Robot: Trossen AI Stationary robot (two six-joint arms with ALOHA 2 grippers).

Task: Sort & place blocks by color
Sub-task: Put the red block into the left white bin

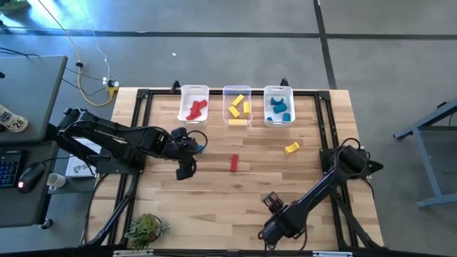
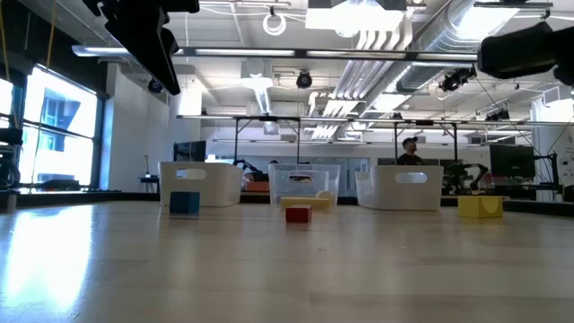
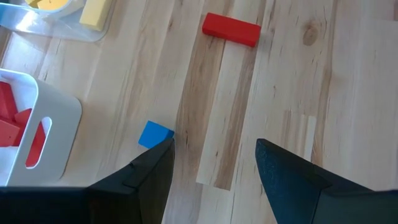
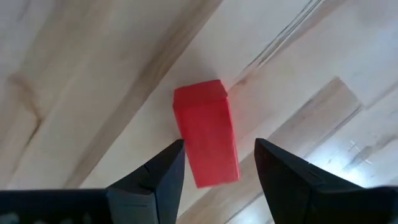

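Three loose blocks show on the wooden table: a blue block [image 1: 201, 147] [image 3: 154, 135], a red block [image 1: 233, 163] [image 3: 231, 29] and a yellow block [image 1: 291, 148]. My left gripper [image 1: 187, 170] [image 3: 214, 158] hangs open above the table, with the blue block just beside one finger. My right gripper [image 1: 271, 202] [image 4: 219, 152] points down near the front edge, open. In the right wrist view, a red block [image 4: 206, 134] lies flat on the table with its near end between the fingertips, apart from both. The gripper hides this block in the high view.
Three small bins stand in a row at the far edge: one with red blocks [image 1: 194, 88], one with yellow [image 1: 237, 88], one with blue [image 1: 278, 88]. A small plant [image 1: 146, 228] sits at the near left corner. A person [image 2: 410, 151] stands far behind the table.
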